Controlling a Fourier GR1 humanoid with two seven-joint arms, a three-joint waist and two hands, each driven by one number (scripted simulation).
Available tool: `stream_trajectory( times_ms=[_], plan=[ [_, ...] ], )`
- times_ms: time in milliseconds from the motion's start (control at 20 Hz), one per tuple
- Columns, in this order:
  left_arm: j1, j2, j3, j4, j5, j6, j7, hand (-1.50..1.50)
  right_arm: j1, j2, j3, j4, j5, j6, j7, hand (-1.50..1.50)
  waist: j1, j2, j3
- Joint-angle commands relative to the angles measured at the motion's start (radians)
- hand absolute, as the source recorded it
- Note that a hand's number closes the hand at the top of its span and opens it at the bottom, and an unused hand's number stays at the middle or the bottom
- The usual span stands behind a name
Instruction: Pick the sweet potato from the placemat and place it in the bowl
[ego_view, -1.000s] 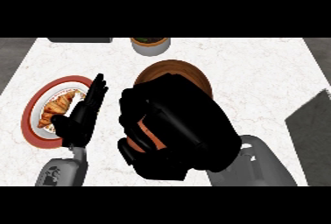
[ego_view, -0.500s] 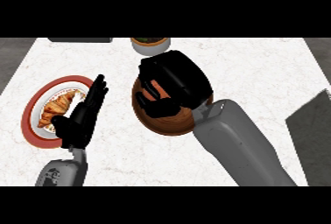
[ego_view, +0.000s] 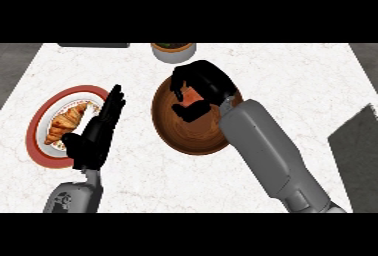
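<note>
Right hand curls round sweet potato over bowl; left hand open.

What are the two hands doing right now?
Left hand: open, resting by the plate.
Right hand: shut on the sweet potato, over the bowl.

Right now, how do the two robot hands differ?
The right robot hand is over the brown bowl, fingers curled round the orange sweet potato. The left robot hand is open, fingers straight, holding nothing, beside the plate with the croissant. Both are black.
</note>
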Motion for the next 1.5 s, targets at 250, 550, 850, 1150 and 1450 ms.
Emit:
stream_trajectory(
  times_ms=[250,550,850,1150,1450],
  plan=[
    [0.014,-0.018,-0.024,-0.041,-0.011,0.007,0.050,0.00,-0.038,0.008,-0.069,0.172,-0.150,0.113,-0.214,-1.50,-0.003,-0.004,0.000],
    [-0.015,0.025,0.037,0.009,0.023,-0.027,0.012,0.00,-0.037,-0.009,-0.210,0.162,-0.282,0.101,-0.330,-1.50,-0.016,-0.004,0.000],
    [0.036,-0.009,0.006,-0.019,-0.008,0.005,-0.005,0.00,-0.114,-0.039,-0.325,0.125,-0.410,0.229,-0.143,-1.50,-0.017,-0.008,0.000],
    [0.037,0.011,0.018,-0.051,0.006,-0.014,0.037,0.00,-0.107,-0.150,-0.424,0.185,-0.535,0.411,-0.129,-1.50,-0.017,-0.008,0.000],
    [-0.009,-0.010,0.011,-0.052,-0.013,0.009,0.055,0.00,-0.087,-0.206,-0.428,0.315,-0.529,0.505,-0.290,-1.50,-0.009,-0.002,0.000]
  ],
)
